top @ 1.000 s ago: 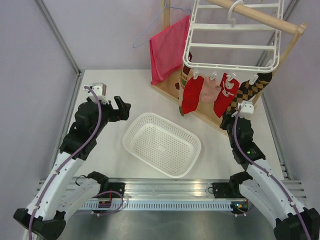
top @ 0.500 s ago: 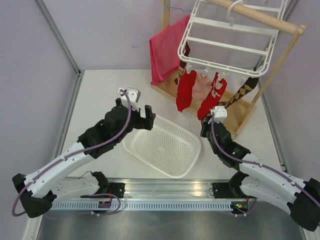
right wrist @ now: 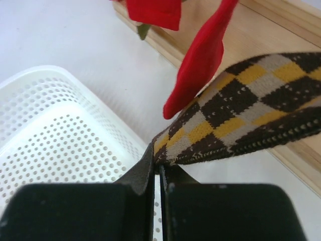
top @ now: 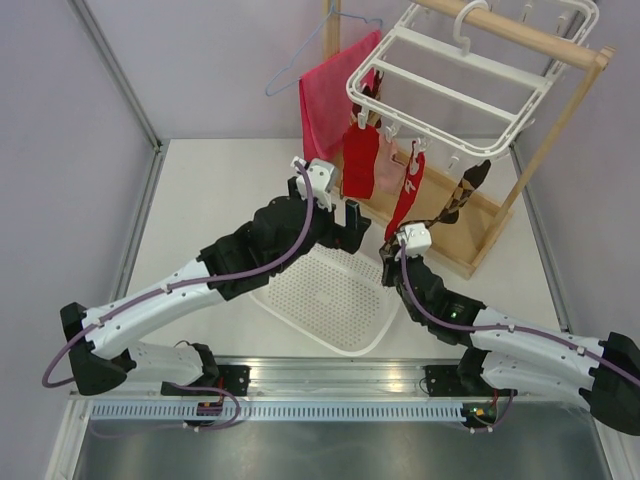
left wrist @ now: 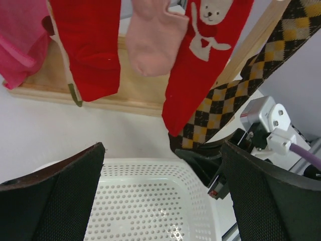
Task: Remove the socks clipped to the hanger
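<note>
Right end effector (right wrist: 158, 168) pinched shut on end of argyle sock (right wrist: 241, 110). Sock stretches up toward tilted white hanger (top: 450, 90). Left end effector (left wrist: 160, 193) wide open, holding nothing, over white basket (top: 330, 300) on bench (top: 200, 200). Plain red sock (left wrist: 88, 45), pink sock (left wrist: 150, 40), red bear sock (left wrist: 200, 60) hang side by side from hanger.

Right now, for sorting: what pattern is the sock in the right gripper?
Brown-yellow argyle sock; right wrist view.

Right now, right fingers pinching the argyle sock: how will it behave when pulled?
Likely floppy: the argyle sock creases at the pinch of the right fingers. Probably stretchy: it runs taut toward the hanger. The hanger hangs tilted, so it may swing before the sock releases.
</note>
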`<state>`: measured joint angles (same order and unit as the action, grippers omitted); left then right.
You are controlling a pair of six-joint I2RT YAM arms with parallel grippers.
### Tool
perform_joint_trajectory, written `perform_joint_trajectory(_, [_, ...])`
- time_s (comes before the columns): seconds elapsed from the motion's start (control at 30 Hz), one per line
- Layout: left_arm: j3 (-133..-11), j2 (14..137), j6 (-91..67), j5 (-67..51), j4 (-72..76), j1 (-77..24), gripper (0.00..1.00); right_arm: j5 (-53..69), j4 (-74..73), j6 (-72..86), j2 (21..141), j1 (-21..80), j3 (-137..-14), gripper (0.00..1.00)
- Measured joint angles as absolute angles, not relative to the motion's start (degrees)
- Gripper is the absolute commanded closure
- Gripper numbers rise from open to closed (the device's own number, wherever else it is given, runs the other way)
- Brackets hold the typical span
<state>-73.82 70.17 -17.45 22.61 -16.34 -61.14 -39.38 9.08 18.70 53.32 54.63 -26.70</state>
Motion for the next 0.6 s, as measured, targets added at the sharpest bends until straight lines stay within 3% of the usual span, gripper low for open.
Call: perform_joint_trajectory(0.6, [-74.89, 77.54, -12.64, 3.53, -0.84, -61.21, 0.0, -41.76, 12.99, 17.69, 53.52, 64.69, -28.05, 0.99])
